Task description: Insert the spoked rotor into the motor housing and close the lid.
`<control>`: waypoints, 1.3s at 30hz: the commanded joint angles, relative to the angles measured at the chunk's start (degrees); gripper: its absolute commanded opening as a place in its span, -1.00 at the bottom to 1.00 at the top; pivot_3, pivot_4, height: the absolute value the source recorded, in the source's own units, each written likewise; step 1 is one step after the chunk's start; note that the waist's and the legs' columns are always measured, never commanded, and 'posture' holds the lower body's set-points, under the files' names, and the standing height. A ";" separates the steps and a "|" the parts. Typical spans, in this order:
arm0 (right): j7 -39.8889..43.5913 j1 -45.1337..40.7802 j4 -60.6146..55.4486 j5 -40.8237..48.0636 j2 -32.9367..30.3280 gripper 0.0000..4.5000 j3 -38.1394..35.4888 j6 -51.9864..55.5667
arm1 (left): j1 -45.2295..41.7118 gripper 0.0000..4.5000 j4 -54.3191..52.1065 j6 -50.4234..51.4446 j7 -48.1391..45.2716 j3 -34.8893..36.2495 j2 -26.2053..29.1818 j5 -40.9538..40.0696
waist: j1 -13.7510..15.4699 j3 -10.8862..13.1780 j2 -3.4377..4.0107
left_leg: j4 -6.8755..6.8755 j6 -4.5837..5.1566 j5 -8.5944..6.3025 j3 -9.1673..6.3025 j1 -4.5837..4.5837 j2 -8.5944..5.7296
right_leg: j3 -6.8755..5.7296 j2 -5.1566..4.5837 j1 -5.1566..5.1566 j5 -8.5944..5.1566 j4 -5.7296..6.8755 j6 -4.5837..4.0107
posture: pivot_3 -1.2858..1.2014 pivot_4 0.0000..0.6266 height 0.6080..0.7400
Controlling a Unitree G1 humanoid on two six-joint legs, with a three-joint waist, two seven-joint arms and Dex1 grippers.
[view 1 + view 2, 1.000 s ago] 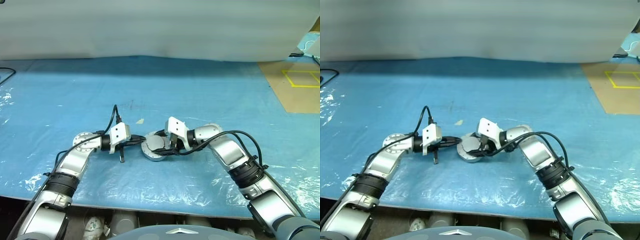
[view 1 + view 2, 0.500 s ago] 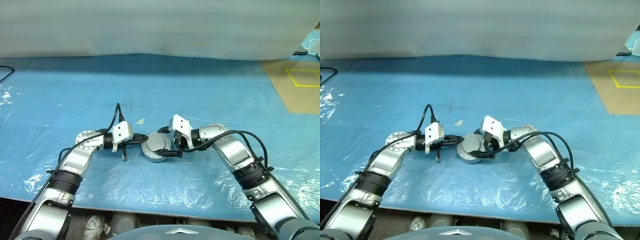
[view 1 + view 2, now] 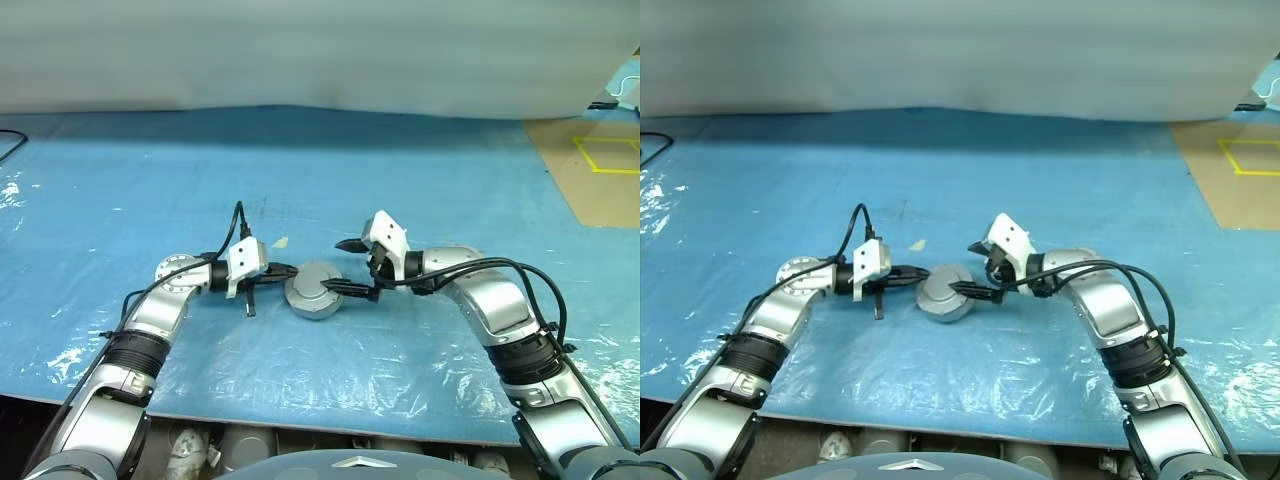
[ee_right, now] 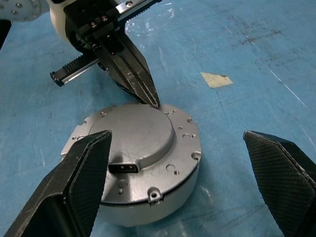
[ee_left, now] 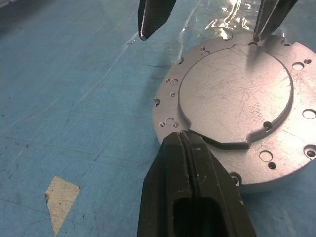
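Blue plastic-sheeted table (image 3: 420,180), pale wall behind, a tan board with yellow tape (image 3: 600,170) at the far right corner. Nearest the robot, both forearms angle inward to one grey metal disc (image 3: 315,291) lying flat mid-table: plain silver face with a raised round boss, screw holes round the flange, a small slot in the boss. No copper windings or spoked rotor visible, so my read is this is the housing with the lid already on, or the housing face-down; can't tell which. Left gripper (image 3: 277,273) points right and slightly down, fingers pressed fully together on nothing, tip at the disc's left edge, touching or nearly so. Right gripper (image 3: 352,268) points left and slightly down, jaws spread wide and empty; lower finger (image 3: 345,289) lies at the disc's right edge, upper one is in the air well above it. Judgement: late stage, seating or checking the closed assembly, left tip bracing it. If the lid isn't fully down, next move wants a square press on the boss with the left holding the disc from sliding on the slick sheet. A scrap of tape (image 3: 281,242) lies just beyond.
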 commanded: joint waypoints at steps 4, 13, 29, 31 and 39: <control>-6.21 2.31 1.67 18.49 2.07 0.98 -22.33 30.22 | 0.84 -1.00 1.90 0.70 -1.12 -1.90 -0.16 1.50 | 0.69 0.00 0.00 | 0.03 0.00 0.00 0.00 -0.01 -0.01 | 0.00 0.01 0.01 0.00 0.00 0.00 | 0.03 -0.52 1.00; -14.32 4.31 0.59 25.87 10.45 0.98 -30.90 42.31 | 1.25 -1.00 1.61 1.00 -1.51 -1.77 0.04 1.44 | 1.10 -0.04 0.11 | 0.02 -0.02 0.01 0.00 0.03 0.02 | -0.11 0.00 0.00 -0.01 0.05 -0.02 | 0.03 -0.52 1.00; -20.87 6.36 -0.14 26.43 18.83 0.98 -23.58 39.72 | 1.09 -1.00 2.60 -0.17 -1.44 -1.99 -0.31 1.88 | 1.20 -0.04 0.13 | 0.00 -0.04 0.01 -0.03 -0.03 0.00 | -0.22 -0.10 0.00 -0.01 0.02 0.00 | 0.03 -0.52 1.00; -21.50 6.07 0.45 26.40 19.36 0.98 -23.64 38.85 | 1.01 -1.00 2.78 -0.30 -1.39 -2.02 -0.34 1.98 | 1.19 -0.04 0.12 | 0.01 -0.04 0.01 -0.03 -0.03 -0.02 | -0.22 -0.14 0.00 -0.01 0.02 0.00 | 0.03 -0.52 1.00; -24.30 6.44 1.82 25.36 19.30 0.56 -23.67 34.85 | 0.48 -1.00 4.14 -1.10 -1.46 -2.02 -0.21 2.31 | 1.19 -0.04 0.12 | -0.01 -0.04 0.01 -0.03 -0.05 -0.02 | -0.25 -0.14 0.00 0.01 0.02 0.04 | 0.03 -0.52 1.00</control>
